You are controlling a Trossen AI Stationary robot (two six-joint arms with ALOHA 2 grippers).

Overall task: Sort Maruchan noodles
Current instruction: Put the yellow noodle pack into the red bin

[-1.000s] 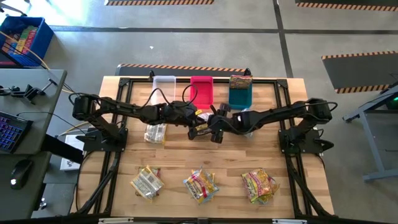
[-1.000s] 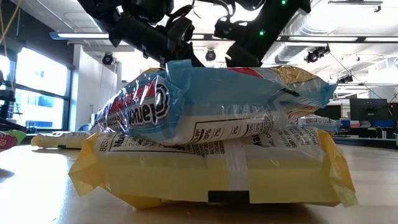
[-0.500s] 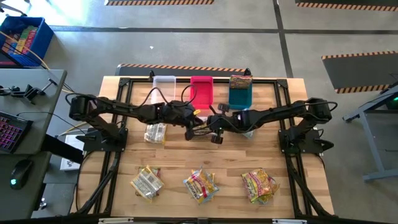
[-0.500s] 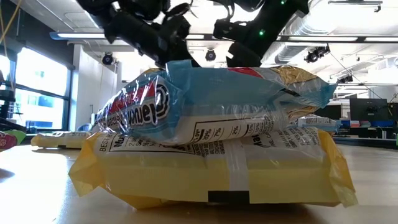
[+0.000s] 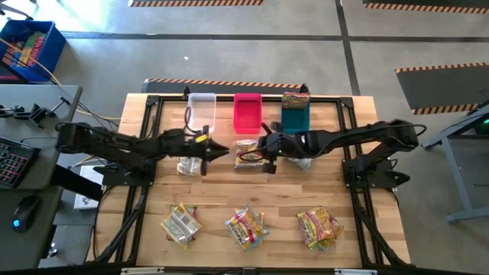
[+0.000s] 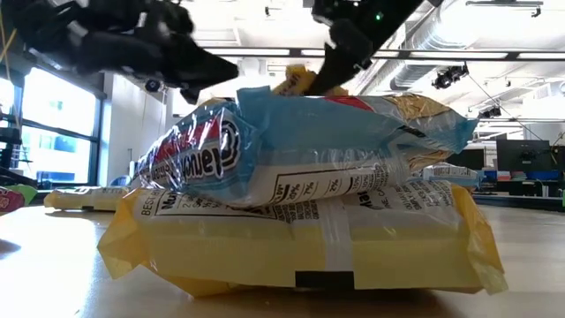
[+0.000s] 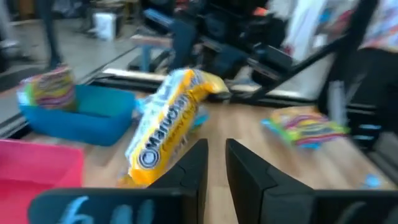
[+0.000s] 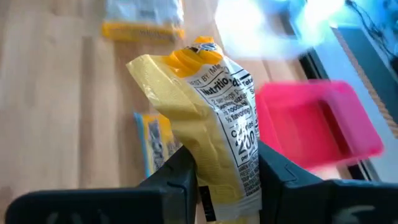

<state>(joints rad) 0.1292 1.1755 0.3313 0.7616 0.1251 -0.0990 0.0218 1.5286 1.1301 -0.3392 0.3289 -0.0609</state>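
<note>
A yellow Maruchan packet hangs over the table's middle, in front of the red bin, with my right gripper shut on it. It also shows in the left wrist view as the yellow packet. My left gripper stands a little to its left. Its fingers are a narrow gap apart with nothing between them. Another packet lies flat on the table under the left arm. My right gripper pinches the yellow packet's end nearest the wrist between its two fingers. The fingers come from the table's right, slanting down. The packet is lifted clear of the table, its free end sticking out beyond the fingertips.
A clear bin, the red bin and a teal bin with a packet on top line the far edge. Three piles of packets lie near the front: silvery, yellow and pink-green.
My left gripper has drawn back toward the table's left edge, away from the yellow packet. The packet stays with my right gripper, which has risen a little and holds it clear of the table.
</note>
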